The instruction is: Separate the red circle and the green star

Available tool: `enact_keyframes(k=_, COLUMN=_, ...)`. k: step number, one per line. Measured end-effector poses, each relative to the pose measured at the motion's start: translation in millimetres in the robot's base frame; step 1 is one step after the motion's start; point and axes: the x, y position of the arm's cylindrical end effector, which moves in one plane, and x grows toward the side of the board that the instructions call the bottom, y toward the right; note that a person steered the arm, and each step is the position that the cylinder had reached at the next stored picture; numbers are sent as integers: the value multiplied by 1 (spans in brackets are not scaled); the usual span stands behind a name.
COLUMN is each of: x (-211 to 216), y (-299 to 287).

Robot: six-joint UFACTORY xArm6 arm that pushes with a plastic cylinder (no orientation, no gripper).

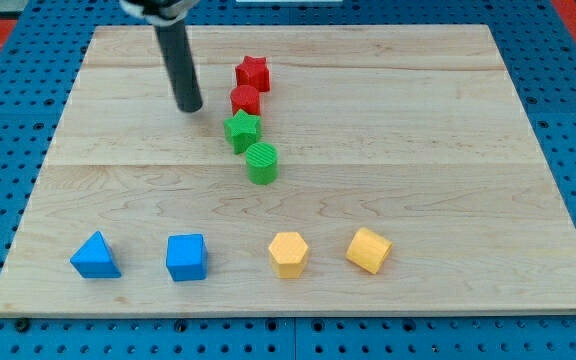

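Observation:
The red circle (245, 99) sits near the top middle of the wooden board (448, 150). The green star (242, 130) lies just below it, touching or nearly touching it. My tip (189, 107) is at the end of the dark rod, to the left of the red circle and a little above-left of the green star, apart from both by a small gap.
A red star (253, 72) sits just above the red circle. A green circle (262, 163) sits just below the green star. Along the bottom lie a blue triangle (95, 256), a blue cube (186, 257), a yellow hexagon (288, 253) and a yellow cube (369, 250).

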Motion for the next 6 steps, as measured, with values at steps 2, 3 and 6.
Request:
enact_keyframes(k=2, x=-60, y=152)
enact_keyframes(k=3, x=-70, y=204)
enact_keyframes(k=6, x=26, y=55)
